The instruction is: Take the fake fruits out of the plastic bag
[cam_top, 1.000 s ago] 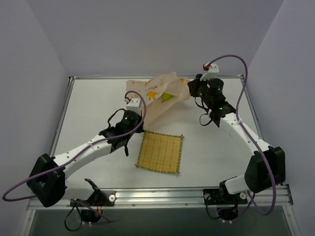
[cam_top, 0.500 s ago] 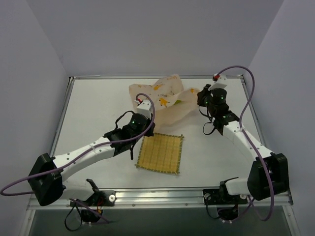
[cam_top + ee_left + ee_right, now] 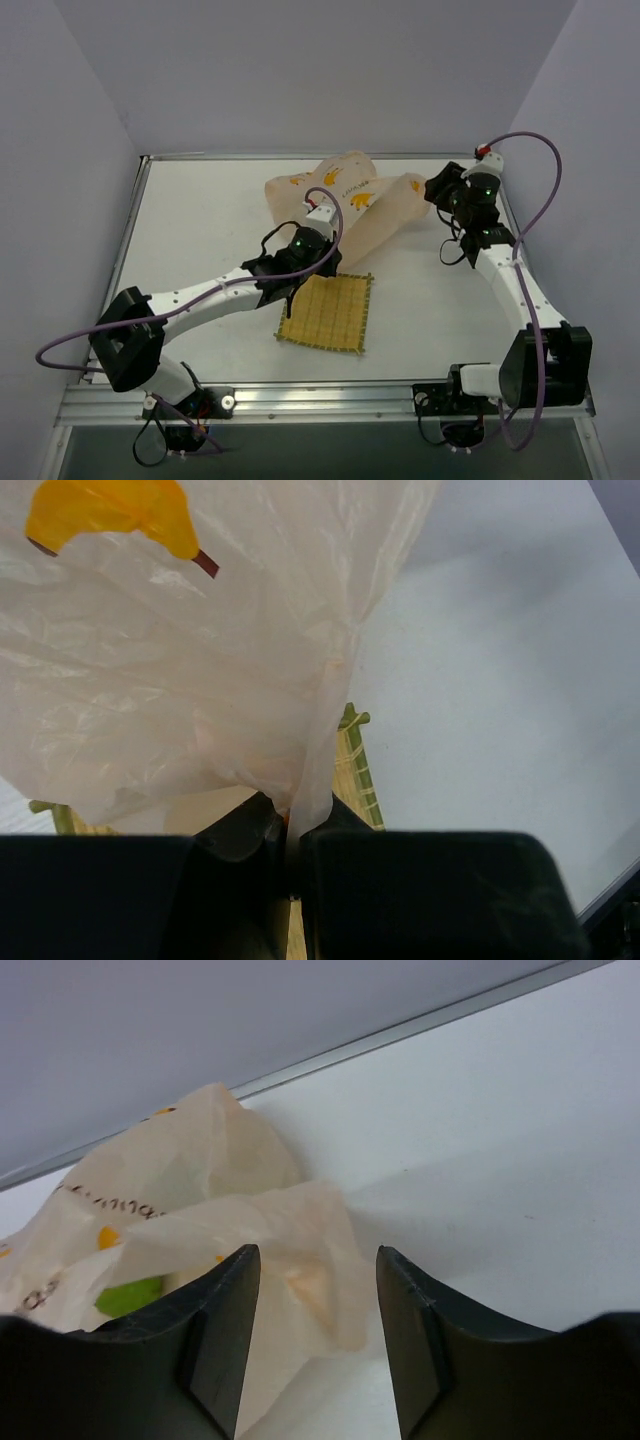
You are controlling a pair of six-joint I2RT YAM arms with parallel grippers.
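Thin translucent peach plastic bag with yellow banana prints (image 3: 345, 205): crumpled at the far middle of the desk (image 3: 190, 220). One glossy green fake fruit (image 3: 130, 1296) shows inside. Left gripper (image 3: 290, 832): clamped on the bag's edge, over the far edge of the square yellow woven mat (image 3: 325, 310). Right gripper (image 3: 315, 1260): parted, holding nothing, just short of the bag, near the far right corner. Desk pale grey, metal-rimmed; plain lilac-grey walls (image 3: 300, 70).

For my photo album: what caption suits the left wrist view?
Left gripper shut on a fold of thin translucent peach plastic bag, square yellow woven mat peeking out behind.
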